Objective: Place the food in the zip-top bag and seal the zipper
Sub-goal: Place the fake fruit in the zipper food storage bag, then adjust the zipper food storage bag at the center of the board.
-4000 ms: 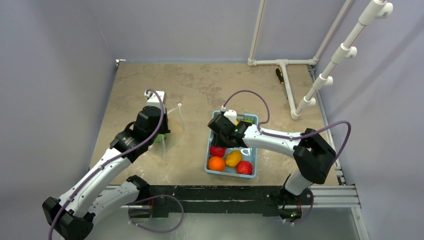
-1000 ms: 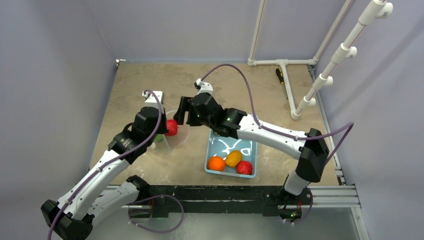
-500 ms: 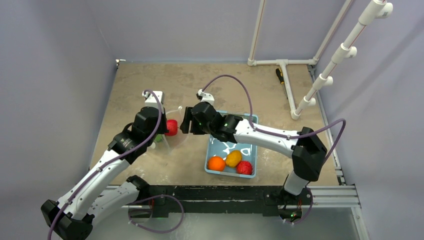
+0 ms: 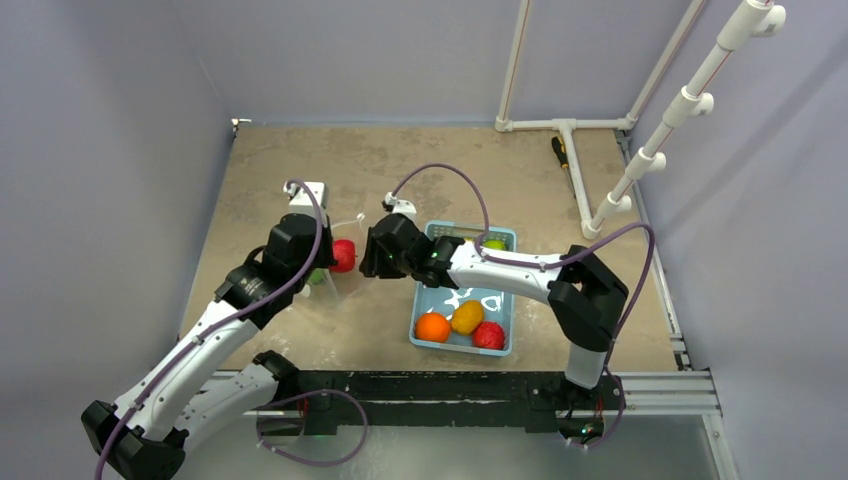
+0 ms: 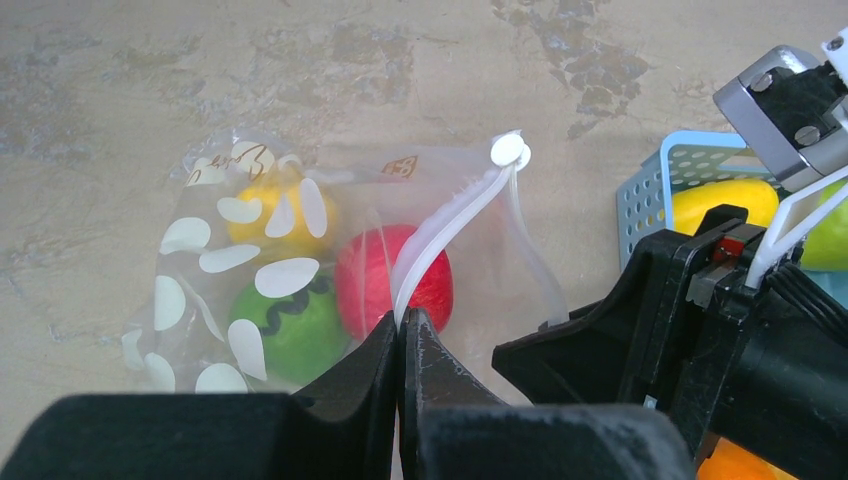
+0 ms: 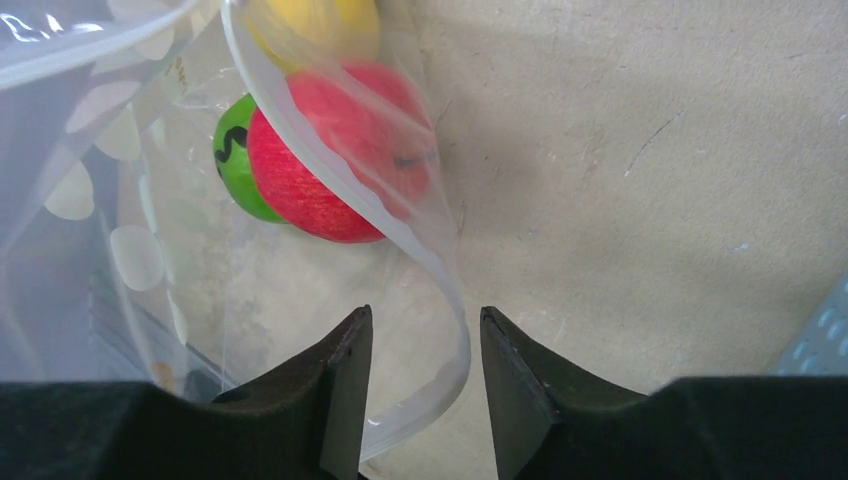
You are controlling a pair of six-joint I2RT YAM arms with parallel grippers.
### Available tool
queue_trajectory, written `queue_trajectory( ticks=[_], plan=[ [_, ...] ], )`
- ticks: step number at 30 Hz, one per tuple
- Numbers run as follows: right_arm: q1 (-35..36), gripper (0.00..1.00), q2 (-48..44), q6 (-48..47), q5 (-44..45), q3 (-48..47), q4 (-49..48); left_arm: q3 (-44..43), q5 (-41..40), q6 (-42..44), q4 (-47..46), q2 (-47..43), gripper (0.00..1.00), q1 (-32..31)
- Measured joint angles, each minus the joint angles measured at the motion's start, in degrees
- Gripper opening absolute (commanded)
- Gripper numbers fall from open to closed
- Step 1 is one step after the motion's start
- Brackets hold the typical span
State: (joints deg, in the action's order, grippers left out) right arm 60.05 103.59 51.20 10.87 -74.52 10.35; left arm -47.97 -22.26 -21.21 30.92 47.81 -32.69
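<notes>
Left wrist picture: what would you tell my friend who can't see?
The left gripper is shut on the thin whitish zipper strip of a see-through plastic bag with white dots. Inside lie a red toy fruit, a green toy fruit and a yellow toy fruit; a light-blue plastic basket is at the right.

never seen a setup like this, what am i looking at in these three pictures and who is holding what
Two robot arms are bolted at the near edge of a table. One picture looks down from above; the other two come from a camera on each wrist. The left gripper is shut on the zipper of a clear dotted bag, which holds a red fruit, a green fruit and a yellow fruit. The right gripper is open, the bag's loose lip between its jaws. More toy fruit lies in the blue basket.
</notes>
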Motion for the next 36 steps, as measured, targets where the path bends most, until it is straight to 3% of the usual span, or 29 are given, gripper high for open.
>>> queue_trajectory(
  ticks=[4, 6, 7, 14, 23, 36],
  plan=[
    [0.00, 0.19, 0.00, 0.13, -0.02, 0.00, -1.16, 0.00, 0.00, 0.00, 0.02, -0.33, 0.00, 0.00],
    [0.00, 0.03, 0.00, -0.02, -0.02, 0.00, -1.42, 0.00, -0.02, 0.00, 0.02, -0.55, 0.00, 0.00],
    [0.00, 0.00, 0.00, -0.15, -0.04, -0.02, -1.44, 0.00, -0.02, 0.00, 0.02, -0.68, 0.00, 0.00],
    [0.00, 0.00, 0.28, -1.77, 0.11, -3.74, -0.11, -0.48, -1.81, 0.04, 1.31, -2.64, 0.00, 0.00],
    [0.00, 0.00, -0.15, -6.67, 1.68, -17.97, 2.21, -9.77, -8.13, 1.55, 7.98, -4.39, 0.00, 0.00],
    [0.00, 0.00, -0.24, -8.04, 1.40, -15.58, 1.86, -9.79, -12.63, 2.89, 10.51, -5.22, 0.00, 0.00]
  ],
)
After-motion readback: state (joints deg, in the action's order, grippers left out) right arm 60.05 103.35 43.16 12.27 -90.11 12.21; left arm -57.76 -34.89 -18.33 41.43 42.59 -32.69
